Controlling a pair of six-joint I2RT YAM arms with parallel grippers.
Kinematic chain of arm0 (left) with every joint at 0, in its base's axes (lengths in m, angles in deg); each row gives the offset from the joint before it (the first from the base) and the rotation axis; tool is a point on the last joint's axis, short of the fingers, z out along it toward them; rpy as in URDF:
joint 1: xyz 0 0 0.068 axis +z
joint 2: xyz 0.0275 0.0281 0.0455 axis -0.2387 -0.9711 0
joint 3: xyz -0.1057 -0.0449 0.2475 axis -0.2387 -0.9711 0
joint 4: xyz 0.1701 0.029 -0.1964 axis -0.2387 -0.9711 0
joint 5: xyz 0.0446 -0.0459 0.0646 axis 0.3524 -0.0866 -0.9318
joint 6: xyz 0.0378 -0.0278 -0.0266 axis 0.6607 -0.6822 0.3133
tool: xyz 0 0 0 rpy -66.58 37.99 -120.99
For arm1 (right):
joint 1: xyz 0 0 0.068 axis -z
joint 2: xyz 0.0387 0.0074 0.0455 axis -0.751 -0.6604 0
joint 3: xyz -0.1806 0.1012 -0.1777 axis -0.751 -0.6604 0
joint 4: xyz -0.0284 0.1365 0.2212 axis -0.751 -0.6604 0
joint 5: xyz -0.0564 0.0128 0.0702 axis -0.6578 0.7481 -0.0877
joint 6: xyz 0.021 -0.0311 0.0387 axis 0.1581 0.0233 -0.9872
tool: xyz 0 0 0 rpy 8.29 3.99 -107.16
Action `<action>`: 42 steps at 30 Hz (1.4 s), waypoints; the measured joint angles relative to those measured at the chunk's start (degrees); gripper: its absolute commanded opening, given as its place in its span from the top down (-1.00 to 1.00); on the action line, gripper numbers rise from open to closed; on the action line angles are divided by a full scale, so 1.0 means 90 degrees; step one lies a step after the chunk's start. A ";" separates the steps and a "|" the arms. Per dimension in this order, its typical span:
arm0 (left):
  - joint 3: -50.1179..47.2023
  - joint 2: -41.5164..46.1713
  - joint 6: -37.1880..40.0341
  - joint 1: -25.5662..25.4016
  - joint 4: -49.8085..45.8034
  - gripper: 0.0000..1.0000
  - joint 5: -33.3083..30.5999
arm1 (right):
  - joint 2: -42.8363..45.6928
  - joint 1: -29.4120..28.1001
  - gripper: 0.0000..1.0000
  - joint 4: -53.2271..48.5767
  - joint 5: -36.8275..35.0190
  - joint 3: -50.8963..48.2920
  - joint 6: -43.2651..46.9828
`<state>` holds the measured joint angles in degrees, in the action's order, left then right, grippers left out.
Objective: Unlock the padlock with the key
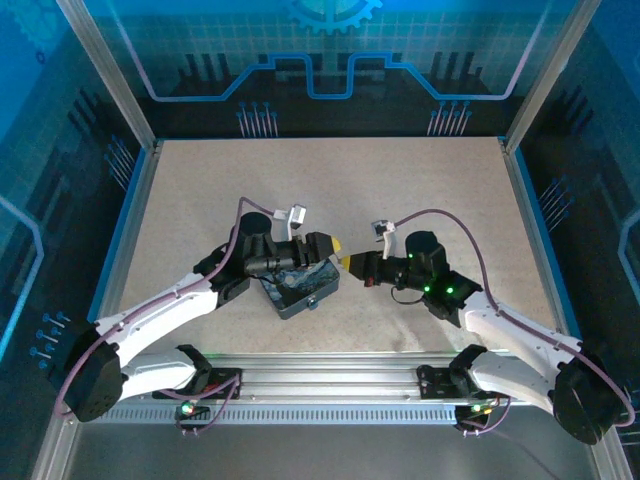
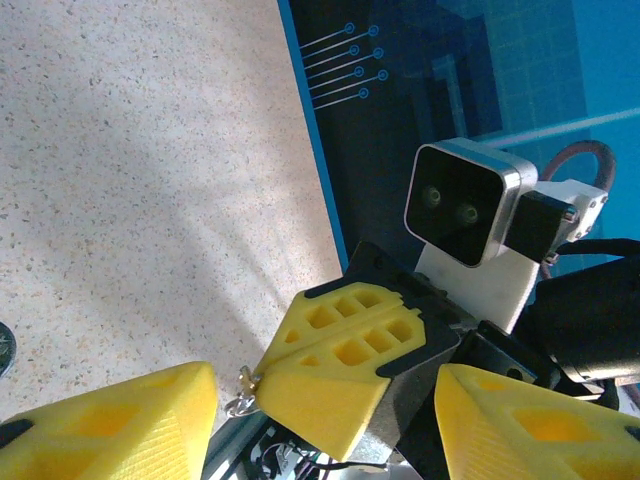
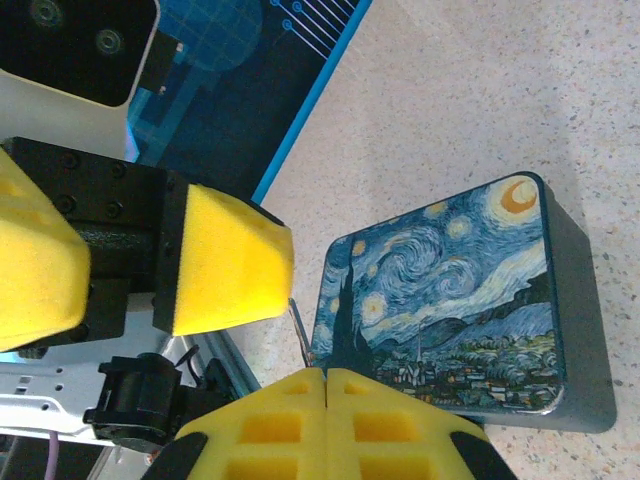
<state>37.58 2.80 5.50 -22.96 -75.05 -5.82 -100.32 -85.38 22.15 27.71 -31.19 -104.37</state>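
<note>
Left end effector (image 2: 325, 382), fingers spread, faces level right end effector (image 3: 325, 374) pinching the key (image 3: 297, 322).

A tin (image 1: 300, 292) lies on the desk (image 1: 430, 190), near its middle. The left gripper (image 1: 333, 247) hangs over the tin's far right corner. The right gripper (image 1: 349, 263) sits just right of it, a key (image 2: 243, 388) pinched at its tip.

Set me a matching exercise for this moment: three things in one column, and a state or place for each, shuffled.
Things:
1. left pincer
2. right pincer
3. tin

States:
A. fingers pressed together, thin key poking out at the tips
B. lying flat on the table, painted lid up
C. fingers apart, either side of the other pincer's tips

Pairs: 1-C, 2-A, 3-B
</note>
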 measured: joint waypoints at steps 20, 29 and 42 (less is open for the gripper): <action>0.0002 -0.0168 -0.0017 -0.0066 0.0126 0.76 -0.0051 | -0.0041 -0.0017 0.92 0.0517 0.0080 0.0002 -0.0311; 0.0000 -0.0165 0.0007 -0.0061 0.0063 1.00 -0.0121 | -0.0053 -0.0010 0.68 0.0563 0.0148 0.0000 -0.0396; 0.0000 -0.0165 0.0007 -0.0070 0.0085 1.00 -0.0124 | -0.0170 -0.0017 0.64 0.0605 0.0452 0.0002 -0.0464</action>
<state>37.58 1.31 5.57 -23.60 -74.28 -6.94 -101.85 -85.53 27.59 31.78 -31.17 -108.55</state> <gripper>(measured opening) 0.057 0.190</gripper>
